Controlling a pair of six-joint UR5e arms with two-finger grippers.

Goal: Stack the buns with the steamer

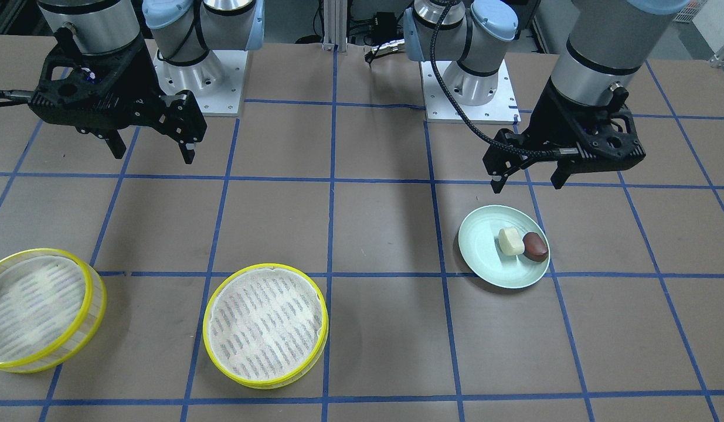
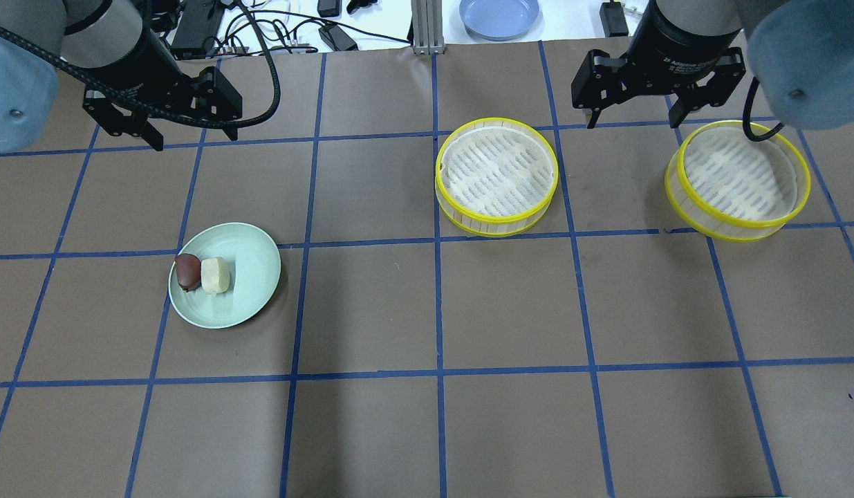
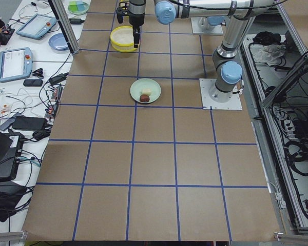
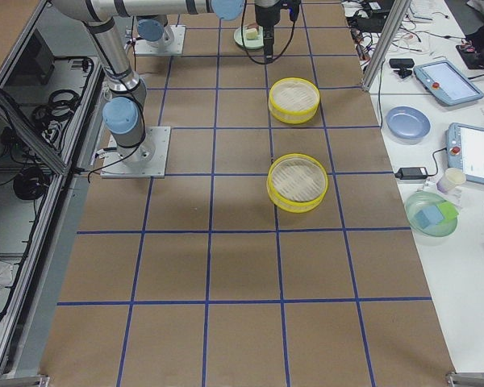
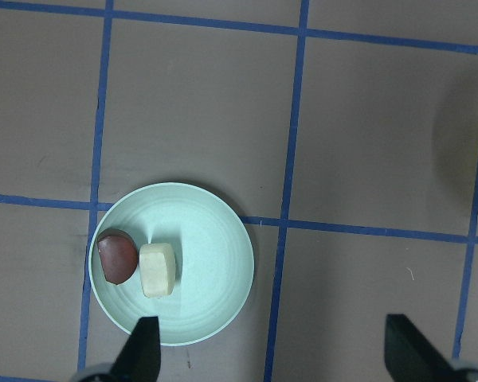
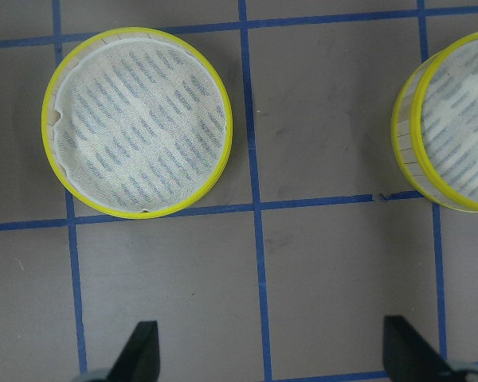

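Buns (image 1: 511, 241) are sitting side by side, touching, on the green plate (image 1: 479, 261), just forward of the left hand (image 1: 527, 184). That hand is hanging over the worktop (image 1: 385, 234), spread wide and gripping nothing. Right hand (image 1: 153, 156) is hovering spread and empty too, by the steamer trays (image 1: 265, 324), well apart from the plate. I reckon left is nearer, with the buns' long axes lying crosswise to its closing line.

Cream bun (image 2: 215, 275) touches brown bun (image 2: 187, 271) on plate (image 2: 250, 277); steamer trays (image 2: 496, 173) (image 2: 738, 178) (yellow-rimmed) apart.
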